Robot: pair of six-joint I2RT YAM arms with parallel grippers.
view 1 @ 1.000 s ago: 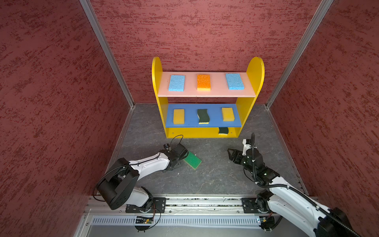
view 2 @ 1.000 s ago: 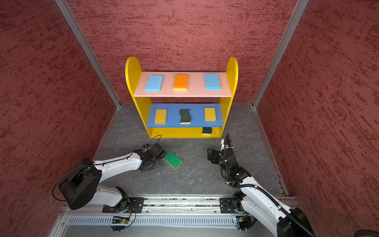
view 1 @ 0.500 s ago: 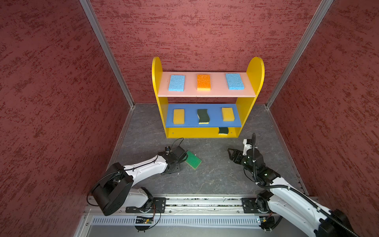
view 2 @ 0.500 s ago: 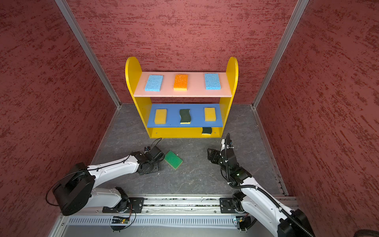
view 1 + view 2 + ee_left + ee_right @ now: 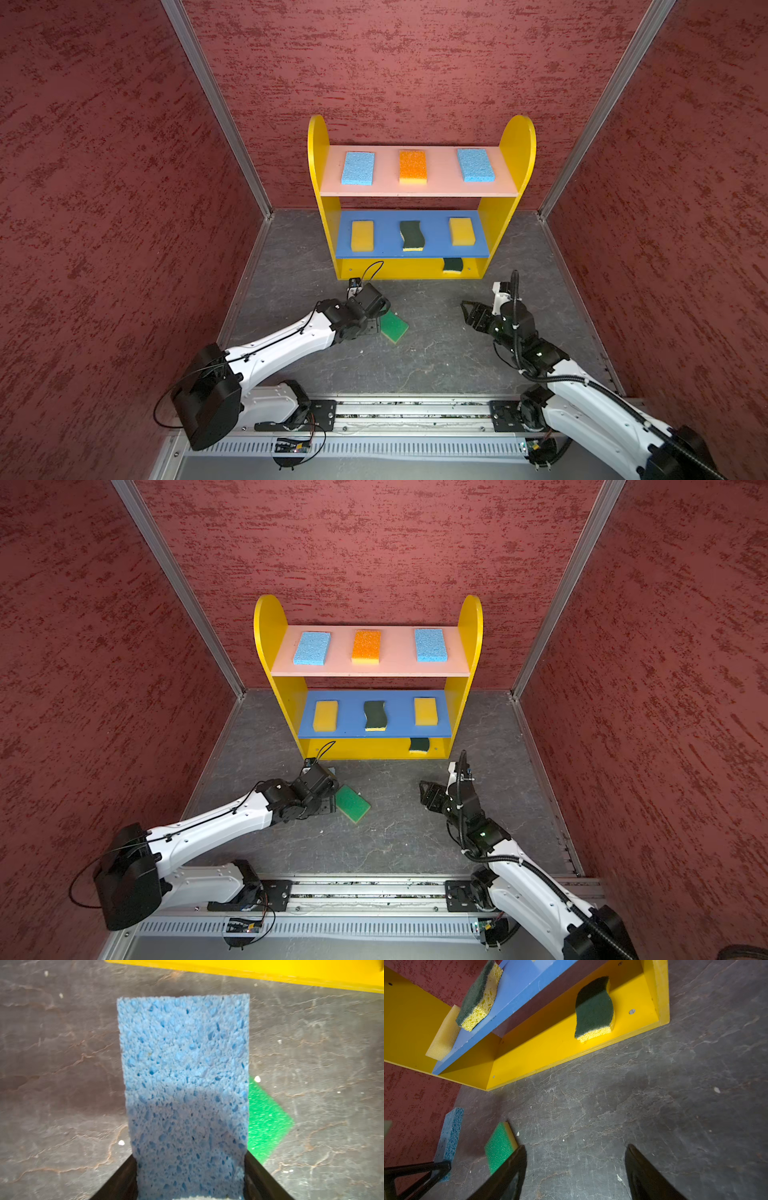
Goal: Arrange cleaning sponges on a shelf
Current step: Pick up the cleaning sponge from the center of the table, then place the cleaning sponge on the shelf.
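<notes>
My left gripper (image 5: 190, 1157) is shut on a light blue sponge (image 5: 185, 1076), its fingers pressing both long sides, low over the floor in front of the shelf (image 5: 419, 190). In both top views the left gripper (image 5: 383, 306) (image 5: 330, 777) hides that sponge almost entirely. A bright green sponge (image 5: 395, 326) (image 5: 353, 803) lies on the floor just right of it. My right gripper (image 5: 469, 311) (image 5: 576, 1147) stands open and empty over bare floor. The pink board carries two blue sponges and an orange one (image 5: 412, 166). The blue board holds two yellow sponges and a dark green one (image 5: 411, 235).
Another dark green sponge (image 5: 593, 1009) sits on the shelf's yellow bottom board, towards its right end. Red walls close in on three sides. The arms' rail (image 5: 395, 409) runs along the front edge. White crumbs dot the grey floor.
The left gripper's jaws have narrowed onto the blue sponge and the left arm has risen. The green sponge and the right arm have barely moved.
</notes>
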